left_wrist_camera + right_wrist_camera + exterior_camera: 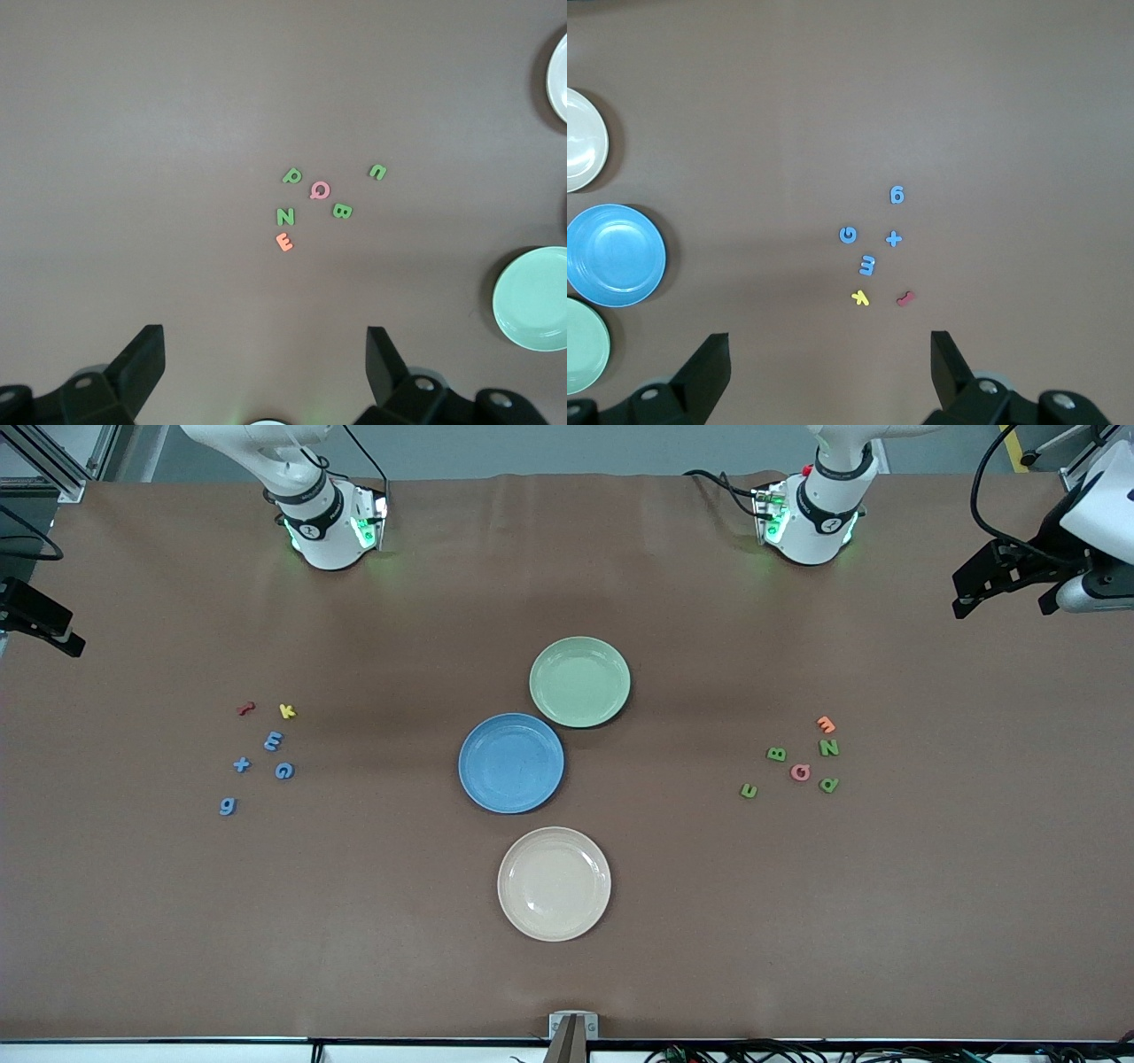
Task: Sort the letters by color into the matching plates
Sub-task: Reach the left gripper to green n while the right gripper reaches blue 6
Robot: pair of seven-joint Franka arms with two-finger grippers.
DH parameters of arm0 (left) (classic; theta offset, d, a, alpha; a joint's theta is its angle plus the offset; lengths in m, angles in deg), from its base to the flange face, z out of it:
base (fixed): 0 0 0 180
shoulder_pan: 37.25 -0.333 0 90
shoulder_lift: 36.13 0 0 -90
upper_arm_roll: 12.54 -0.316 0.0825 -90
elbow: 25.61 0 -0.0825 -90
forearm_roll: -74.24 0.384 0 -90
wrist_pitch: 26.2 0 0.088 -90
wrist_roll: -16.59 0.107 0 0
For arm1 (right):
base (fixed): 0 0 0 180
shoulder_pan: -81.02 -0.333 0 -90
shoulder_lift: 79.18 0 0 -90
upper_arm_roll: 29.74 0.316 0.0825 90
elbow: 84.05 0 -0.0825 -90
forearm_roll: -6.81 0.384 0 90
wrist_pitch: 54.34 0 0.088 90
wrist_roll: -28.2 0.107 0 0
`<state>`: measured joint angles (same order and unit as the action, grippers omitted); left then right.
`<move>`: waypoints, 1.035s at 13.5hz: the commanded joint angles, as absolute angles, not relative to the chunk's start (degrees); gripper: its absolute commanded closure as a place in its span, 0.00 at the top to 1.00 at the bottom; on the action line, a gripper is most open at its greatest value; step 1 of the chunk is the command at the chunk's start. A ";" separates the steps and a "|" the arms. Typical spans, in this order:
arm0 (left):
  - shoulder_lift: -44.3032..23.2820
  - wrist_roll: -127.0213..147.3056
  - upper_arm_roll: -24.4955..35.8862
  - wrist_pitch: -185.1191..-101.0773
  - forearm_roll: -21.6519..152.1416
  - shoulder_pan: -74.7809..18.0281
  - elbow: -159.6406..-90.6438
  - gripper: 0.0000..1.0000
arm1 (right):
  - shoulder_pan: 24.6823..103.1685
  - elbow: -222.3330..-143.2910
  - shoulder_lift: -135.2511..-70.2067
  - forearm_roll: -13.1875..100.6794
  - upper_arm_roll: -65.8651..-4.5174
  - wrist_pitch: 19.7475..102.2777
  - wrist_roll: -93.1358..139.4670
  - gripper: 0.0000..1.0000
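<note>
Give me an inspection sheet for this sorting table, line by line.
Surface: brown table cover, a few creases.
Job's things: four blue letters toward the right arm's end; four green letters toward the left arm's end; blue plate and green plate mid-table, rims touching or nearly, both bare.
Clutter: beige plate nearest the front camera; red and yellow letters by the blues; orange and pink letters among the greens.
Grippers: left gripper over the green cluster, right gripper over the blue cluster, jaws open, both waiting.
Cables: black cables at the arm bases.
Surroundings: black grippers at table ends.
</note>
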<state>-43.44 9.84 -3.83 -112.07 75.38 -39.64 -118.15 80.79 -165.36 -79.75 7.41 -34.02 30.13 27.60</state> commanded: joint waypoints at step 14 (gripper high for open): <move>-28.85 2.27 0.64 -129.34 75.73 -38.83 -126.30 1.00 | 81.64 -165.88 -83.11 6.02 -33.96 28.18 24.86 1.00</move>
